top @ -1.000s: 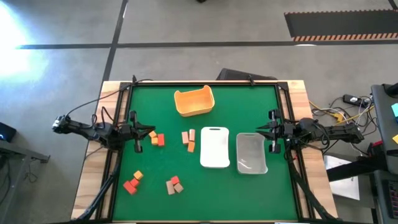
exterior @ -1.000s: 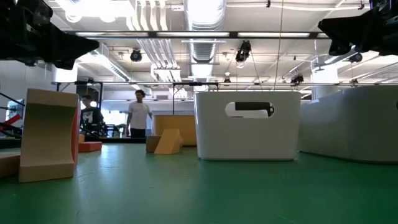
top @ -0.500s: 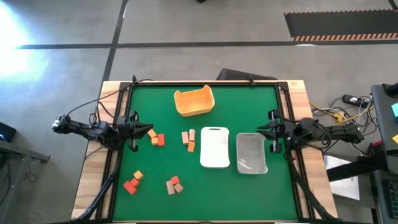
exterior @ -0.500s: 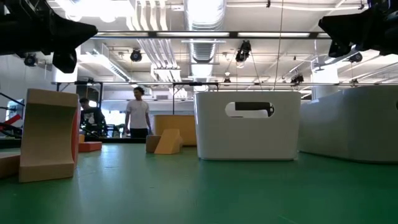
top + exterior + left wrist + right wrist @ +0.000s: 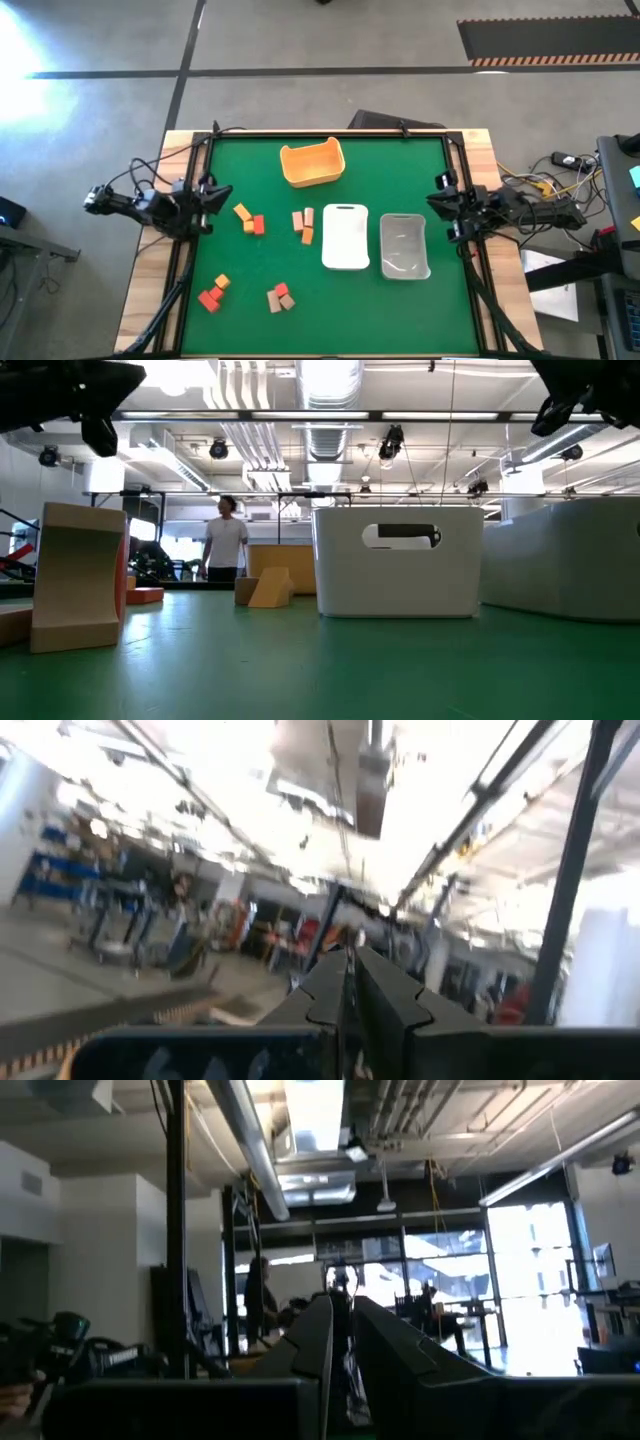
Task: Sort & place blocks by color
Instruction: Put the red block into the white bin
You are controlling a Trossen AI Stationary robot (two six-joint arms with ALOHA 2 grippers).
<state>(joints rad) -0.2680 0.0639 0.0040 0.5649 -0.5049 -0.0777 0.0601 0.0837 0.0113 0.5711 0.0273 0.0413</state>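
Left gripper (image 5: 212,191) and right gripper (image 5: 441,196), both pressed together, sit at opposite table edges. We note white tray (image 5: 345,237), clear tray (image 5: 404,245), orange tub (image 5: 312,163); blocks (image 5: 251,222) lie scattered on the table's left half.

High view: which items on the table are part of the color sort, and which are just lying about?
Job:
blocks, in four loose groups on the mat
left gripper, shut, at the left edge
right gripper, shut, at the right edge

Lying about, or possibly bins:
orange tub
white tray
clear tray
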